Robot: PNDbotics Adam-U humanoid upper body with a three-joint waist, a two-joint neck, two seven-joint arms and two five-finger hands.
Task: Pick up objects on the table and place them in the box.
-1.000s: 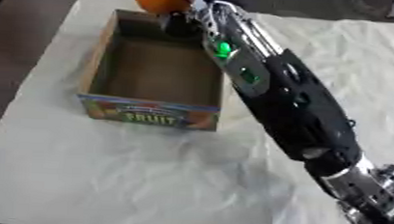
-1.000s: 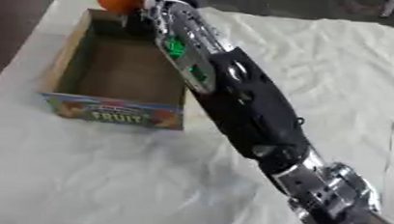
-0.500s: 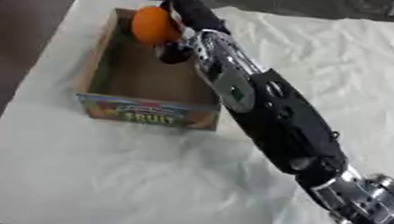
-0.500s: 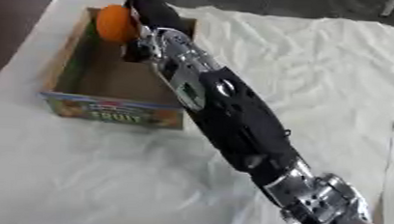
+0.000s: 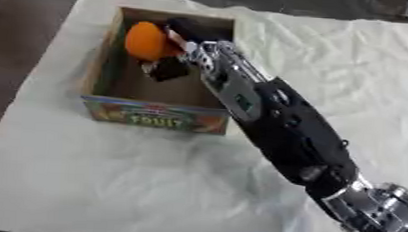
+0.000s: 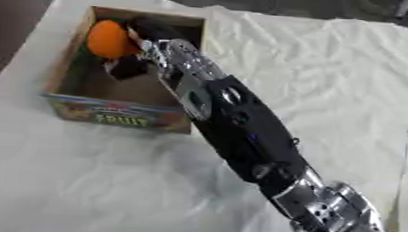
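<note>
Robot hand: the right robot hand [image 5: 178, 46] reaches in from the lower right and sits inside the box, fingers opening round the orange ball, so it's letting go of that and nothing else.
Left robot hand: doesn't show in either view.
Orange thing: the orange ball [image 5: 145, 40], fruit-like, is up against the far-left side of the hand, over the back half of the box. I can't tell if it's touching the floor of the box or hanging just above it.
Why it's held like that: my guess is the arm comes in long and low over the near-right corner so the ball clears the wall and ends up inside, not on the rim.
Box: the cardboard box [image 5: 101, 67] is open on top, with a colourful front panel reading "FRUIT". Nothing else in it that I can make out.
Tabletop: covered with a wrinkly white cloth [image 5: 333, 59], the box sits on its far-left part.
Where we're at: looks like the drop-off step, release under way.
</note>
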